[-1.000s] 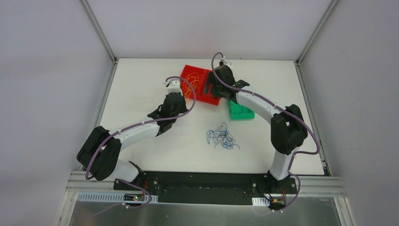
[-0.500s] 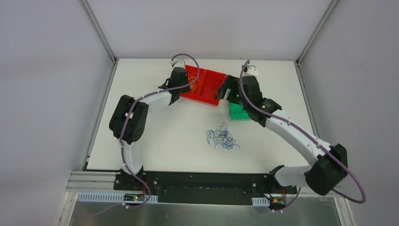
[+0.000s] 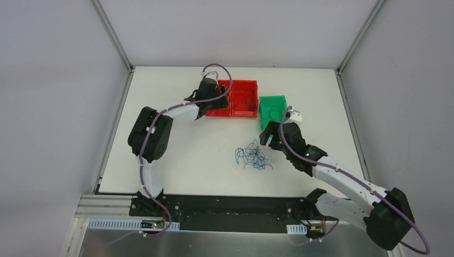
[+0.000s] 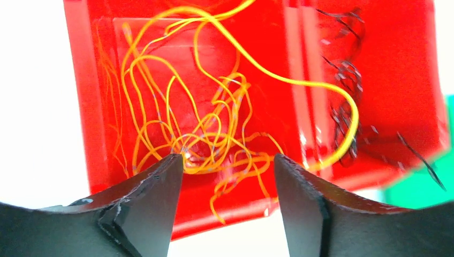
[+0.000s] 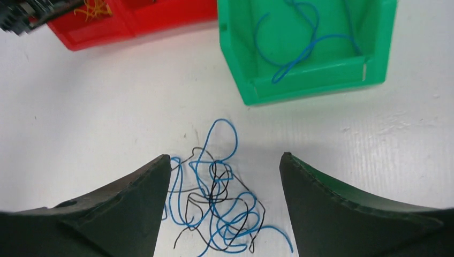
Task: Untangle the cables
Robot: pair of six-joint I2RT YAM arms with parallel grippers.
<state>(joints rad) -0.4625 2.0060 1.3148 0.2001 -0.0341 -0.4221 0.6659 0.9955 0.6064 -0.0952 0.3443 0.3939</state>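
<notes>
Right now my left claw (image 4: 227, 160) gapes over the yellow cables (image 4: 211, 147) in the red bin (image 4: 80, 80), my right claw (image 5: 225, 160) gapes above the blue-dark tangle (image 5: 217, 206) on the bench (image 5: 107, 107); next I'd drop in and tease it apart

The red bin (image 4: 85, 134) is glossy, smooth plastic; the green bin (image 5: 321, 77) is plastic with a duller sheen. The white tabletop (image 5: 107, 96) looks matt and faintly ribbed. The cables (image 5: 214, 209) have smooth sheaths. The left claw (image 4: 227, 174) and right claw (image 5: 225, 166) are matt black plastic.

Bright even light, soft shadows, overexposed left-wrist whites, slight blur
</notes>
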